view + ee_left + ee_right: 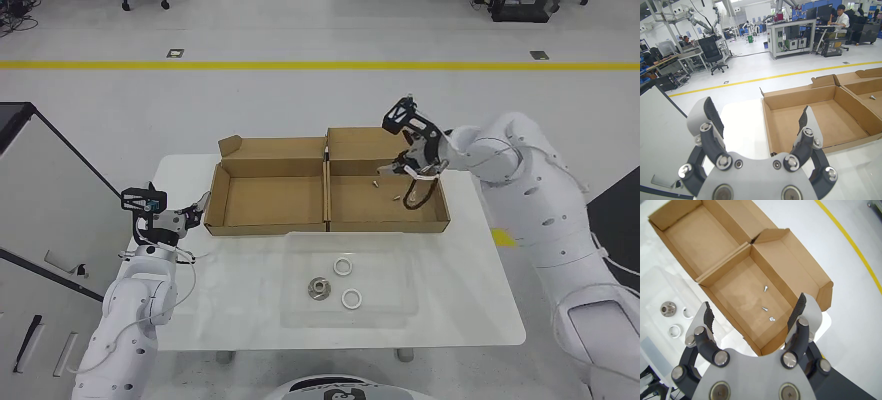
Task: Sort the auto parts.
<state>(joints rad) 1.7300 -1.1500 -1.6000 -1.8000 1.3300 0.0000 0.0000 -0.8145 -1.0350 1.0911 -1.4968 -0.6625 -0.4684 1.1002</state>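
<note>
In the top view, two open cardboard boxes are seen side by side at the far part of the white table (480,300): the left box (265,200) and the right box (380,205). A clear tray (400,310) is set just in front of them, and in it a metal hub (319,289) and two white rings (343,267) are held (the rings lie apart from each other, the hub near both). Small bolts (372,183) are seen on the floor of the right box. The right gripper (412,188) is hung over that box; the left gripper (195,212) is held beside the outer wall of the left box

In the left wrist view, the left gripper's fingers are shown spread wide, gripping nothing, with the near corner of the left box just past them

In the right wrist view, the right gripper's fingers are likewise spread apart and nothing is gripped; three bolts are counted on the floor of the right box below, all apart from one another
</note>
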